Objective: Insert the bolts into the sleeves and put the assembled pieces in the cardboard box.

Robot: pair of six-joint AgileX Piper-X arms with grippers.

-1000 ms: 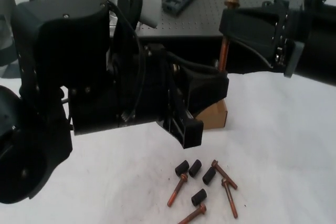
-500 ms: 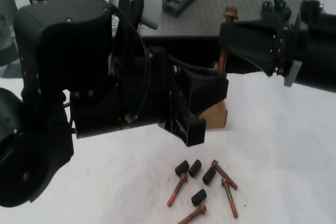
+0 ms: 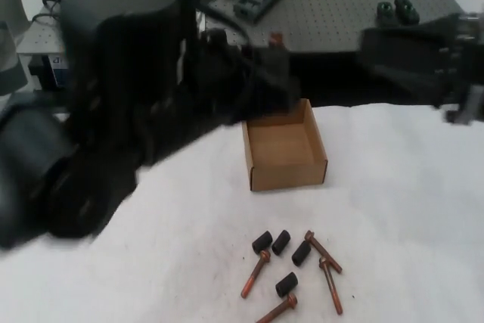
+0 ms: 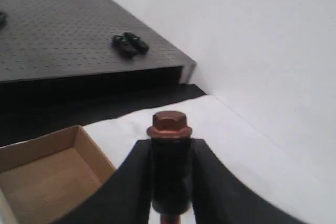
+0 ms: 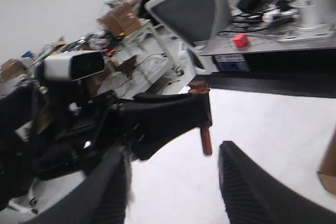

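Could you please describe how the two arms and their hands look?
Both arms are matte black with bulky, rounded joint housings. The left arm carries a white-and-grey camera at its wrist; the right arm has a small grey part near its wrist. The left hand and right hand each have two broad, tapered black fingers.

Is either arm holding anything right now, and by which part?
Left gripper holds a bolt by its black sleeve, jaws clamped below the head. Right gripper holds nothing.

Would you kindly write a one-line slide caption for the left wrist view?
Left gripper holds a sleeved bolt near the open cardboard box.
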